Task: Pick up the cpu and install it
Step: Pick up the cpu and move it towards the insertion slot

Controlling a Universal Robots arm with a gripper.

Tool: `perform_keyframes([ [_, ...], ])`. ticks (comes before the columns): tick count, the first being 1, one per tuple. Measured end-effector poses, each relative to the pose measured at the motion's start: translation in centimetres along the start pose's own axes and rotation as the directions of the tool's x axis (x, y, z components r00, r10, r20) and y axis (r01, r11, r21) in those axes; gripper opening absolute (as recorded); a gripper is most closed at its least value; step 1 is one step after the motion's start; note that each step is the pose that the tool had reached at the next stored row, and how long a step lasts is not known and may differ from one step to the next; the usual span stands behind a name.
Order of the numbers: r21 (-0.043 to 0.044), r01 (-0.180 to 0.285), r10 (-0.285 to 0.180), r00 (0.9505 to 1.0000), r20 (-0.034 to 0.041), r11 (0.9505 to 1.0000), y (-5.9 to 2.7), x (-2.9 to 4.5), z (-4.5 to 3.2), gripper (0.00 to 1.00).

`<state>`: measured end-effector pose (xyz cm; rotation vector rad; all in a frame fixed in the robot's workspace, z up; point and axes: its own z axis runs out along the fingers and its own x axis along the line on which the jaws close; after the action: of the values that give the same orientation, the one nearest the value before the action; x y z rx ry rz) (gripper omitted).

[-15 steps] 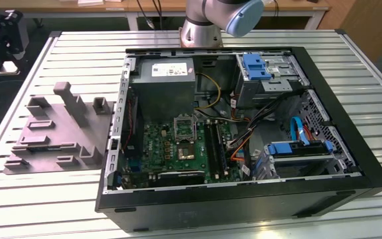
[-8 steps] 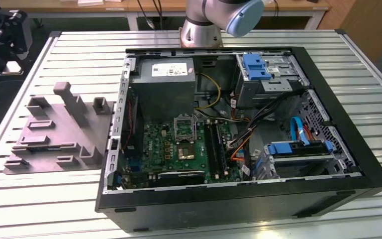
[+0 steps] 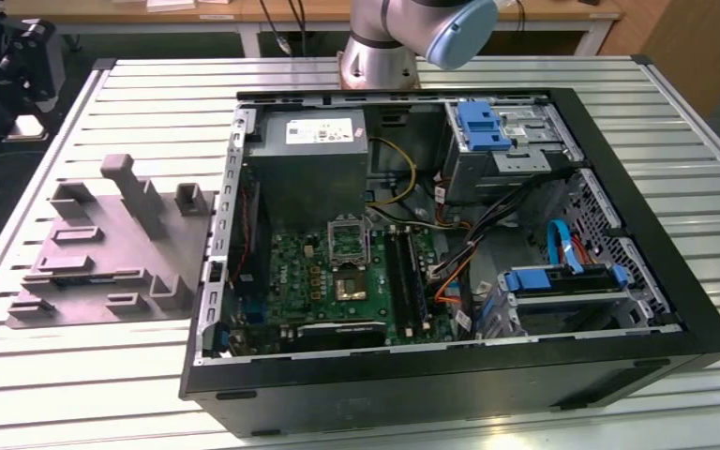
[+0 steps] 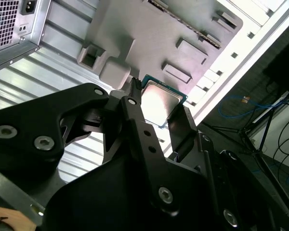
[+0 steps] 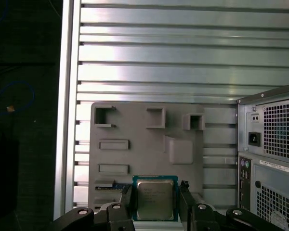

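My end effector (image 5: 155, 187) is clamped on the cpu (image 5: 155, 202) — fingers at two opposite edges. Beyond it, the grey fixture (image 5: 144, 159) lies on the bench (image 5: 159, 57).

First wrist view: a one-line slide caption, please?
Gripper holding the cpu above the grey fixture plate on the slatted table, computer case alongside.
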<state>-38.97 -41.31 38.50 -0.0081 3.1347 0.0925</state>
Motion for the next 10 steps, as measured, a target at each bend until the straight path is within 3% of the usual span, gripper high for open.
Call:
perform_keyframes([
  [10,0.0000,0.000,0.000,1.0000,0.0000,1.0000,0.00,-0.44,0.00,0.47],
])
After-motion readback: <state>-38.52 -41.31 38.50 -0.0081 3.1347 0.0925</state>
